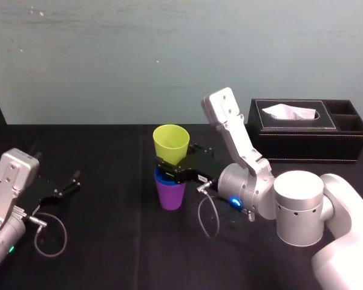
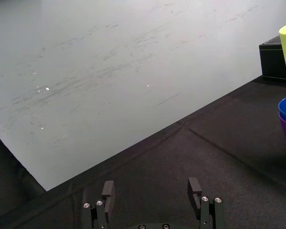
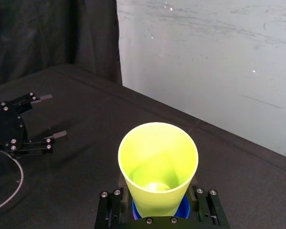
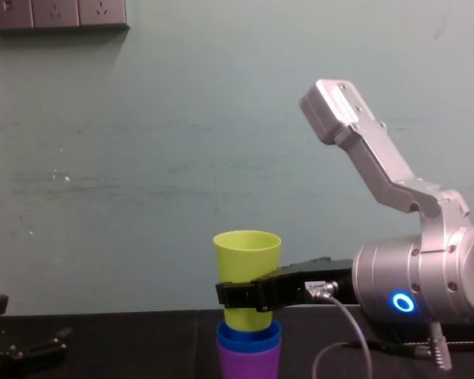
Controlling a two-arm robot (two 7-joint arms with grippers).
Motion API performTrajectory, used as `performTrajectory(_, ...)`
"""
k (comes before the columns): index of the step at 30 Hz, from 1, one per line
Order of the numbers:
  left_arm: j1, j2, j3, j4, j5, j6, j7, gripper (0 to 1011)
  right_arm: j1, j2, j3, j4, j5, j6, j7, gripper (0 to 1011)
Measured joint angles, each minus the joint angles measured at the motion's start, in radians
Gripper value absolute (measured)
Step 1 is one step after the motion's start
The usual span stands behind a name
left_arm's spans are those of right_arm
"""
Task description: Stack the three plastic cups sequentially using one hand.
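Right gripper (image 1: 169, 168) clamps the yellow-green cup (image 1: 171, 142), lowering it into the blue cup (image 1: 164, 179). Left gripper (image 1: 71, 183) idles open at the table's (image 1: 109, 248) left edge.

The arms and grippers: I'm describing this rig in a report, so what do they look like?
The right arm and left arm are silver-grey, with cylindrical joints. The right gripper and left gripper are black, two-jawed. A grey cable loops at each wrist; the right wrist bears a glowing blue ring.

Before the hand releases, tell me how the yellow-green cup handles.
Likely light and stiff: the right hand pinches the yellow-green cup undeformed. Its smooth taper may slip. Held at the blue cup's mouth, it could tip. Left hand idles.
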Motion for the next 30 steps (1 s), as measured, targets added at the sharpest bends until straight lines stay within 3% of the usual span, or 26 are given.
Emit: performTrajectory(30,0.000,0.000,0.000,0.000,0.000,0.000,0.000,1000,0.001,-0.016,0.007,0.036,-0.012,-0.012,-0.003,697)
